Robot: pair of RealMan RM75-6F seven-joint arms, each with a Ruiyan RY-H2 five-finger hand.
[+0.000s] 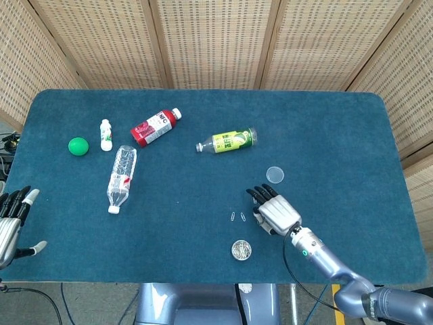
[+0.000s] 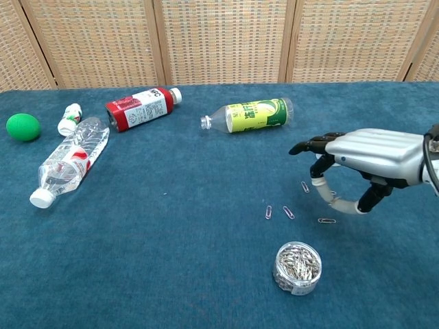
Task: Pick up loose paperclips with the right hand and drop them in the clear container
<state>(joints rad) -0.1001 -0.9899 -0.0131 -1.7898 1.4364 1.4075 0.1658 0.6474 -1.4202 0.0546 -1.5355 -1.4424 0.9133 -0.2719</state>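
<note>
Paperclips (image 2: 289,212) lie loose on the blue, felt-like worktop (image 1: 338,135): thin bent-wire loops, four that you can count in the chest view. Two sit side by side with their long axes running roughly toward and away from you, a third (image 2: 304,186) lies further back under your right hand's fingertips, and a fourth (image 2: 326,221) lies crosswise, its long axis left to right, just below the thumb. In the head view only two (image 1: 237,217) show clearly; the hand covers the rest.

Your right hand (image 2: 363,161) hovers palm-down over that scatter, silver-backed with dark fingers (image 2: 309,146) spread and pointing left, thumb curled beneath; nothing is held in it. The clear container (image 2: 298,266), a short round tub packed with shiny clips, stands near the table's front edge, just in front of the loose ones (its flat round lid (image 1: 275,175) lies apart, behind the hand).

Your left hand (image 1: 9,220) rests at the worktop's front left corner, fingers apart and holding nothing.

Four bottles lie on their sides: a clear ribbed one (image 2: 67,161), a red-labelled one (image 2: 139,107), a green-labelled one (image 2: 250,114) and a small white one (image 2: 69,118). One smooth green ball (image 2: 23,127) sits beside them.
</note>
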